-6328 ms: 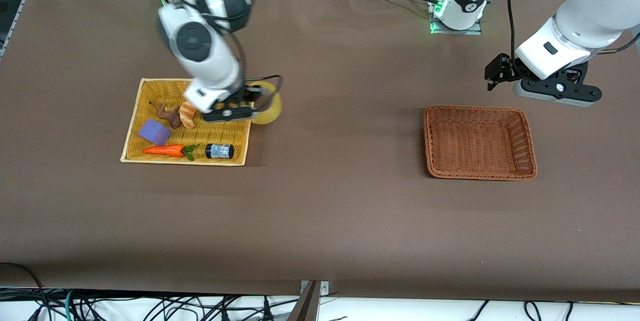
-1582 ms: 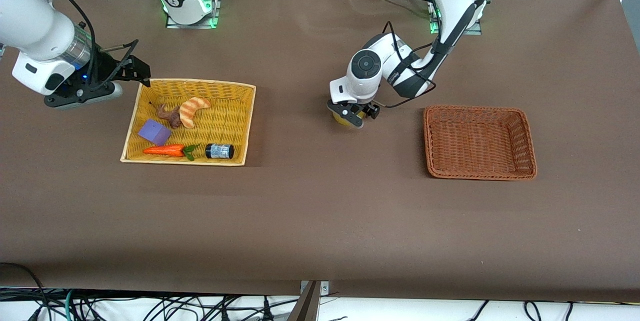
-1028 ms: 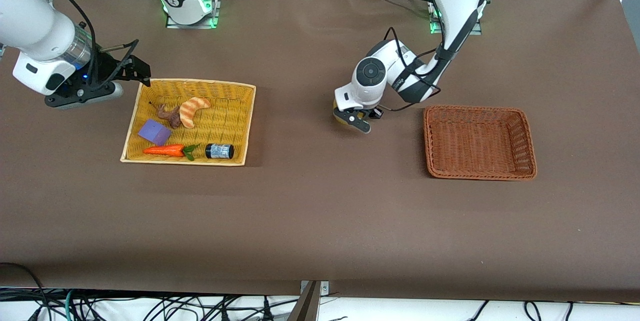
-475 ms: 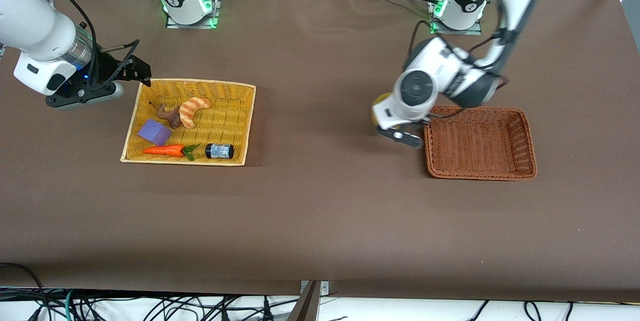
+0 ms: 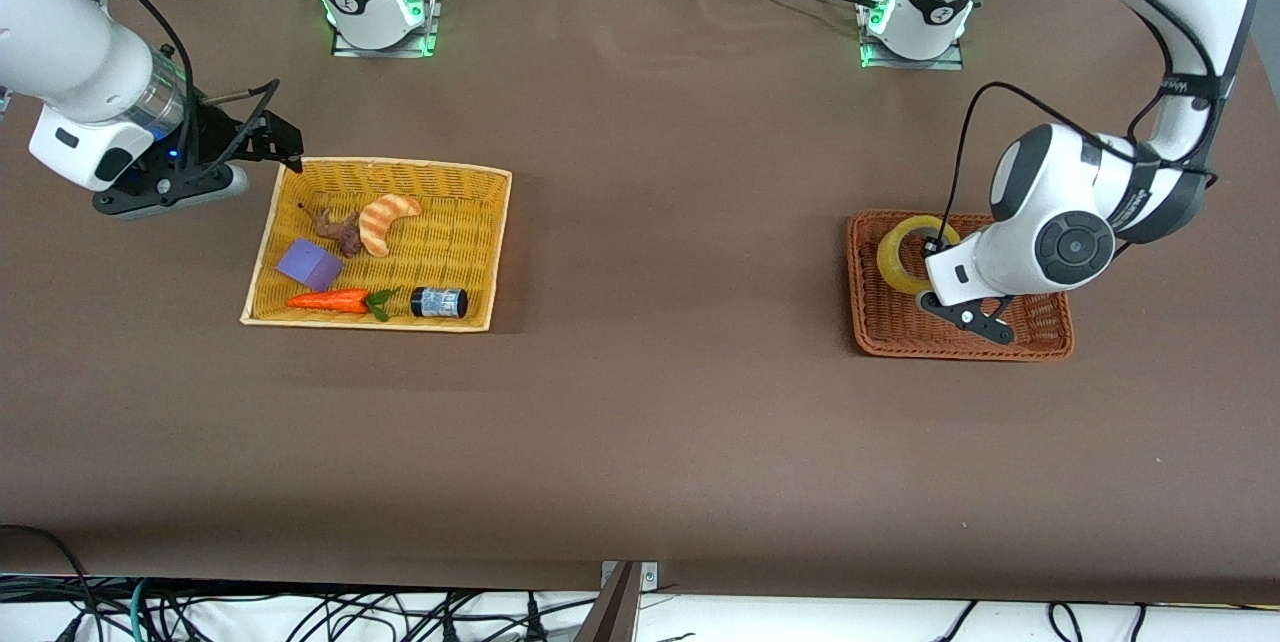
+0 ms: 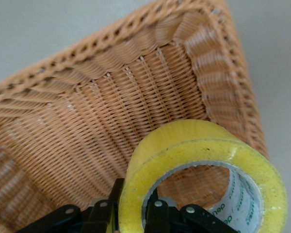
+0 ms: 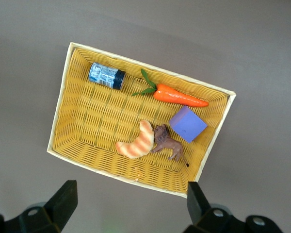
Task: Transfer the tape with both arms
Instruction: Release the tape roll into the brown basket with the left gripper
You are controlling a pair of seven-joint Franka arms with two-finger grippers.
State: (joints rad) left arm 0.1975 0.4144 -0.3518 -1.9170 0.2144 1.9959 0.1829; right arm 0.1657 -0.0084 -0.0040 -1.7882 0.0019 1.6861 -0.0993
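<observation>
Left arm reaching from its base down toward the front camera, elbow bent high, wrist turned over the brown basket. Left tool over that basket, clamped tight on the wall of the tape, one finger inside the core and one outside. Tape held up in the air over the basket's end toward the right arm, ring tilted, grey core with printed lettering visible in the left wrist view. Woven floor and rim of the basket below the roll.

Right arm waiting at its own end of the surface, wrist bent low. Right tool spread wide and holding nothing, hanging over bare surface just beside the yellow basket, fingers apart at either side of the right wrist view.

Brown cloth-like surface, flat and plain. Two arm bases with green lights along the edge farthest from the front camera. Tangle of black cables under the nearest edge.

In the yellow basket: striped croissant touching a small brown animal toy; purple block nearer to the front camera than those; carrot lying along the nearest rim, with a black jar on its side just beside the leaves. Nothing between the two baskets, well apart.
</observation>
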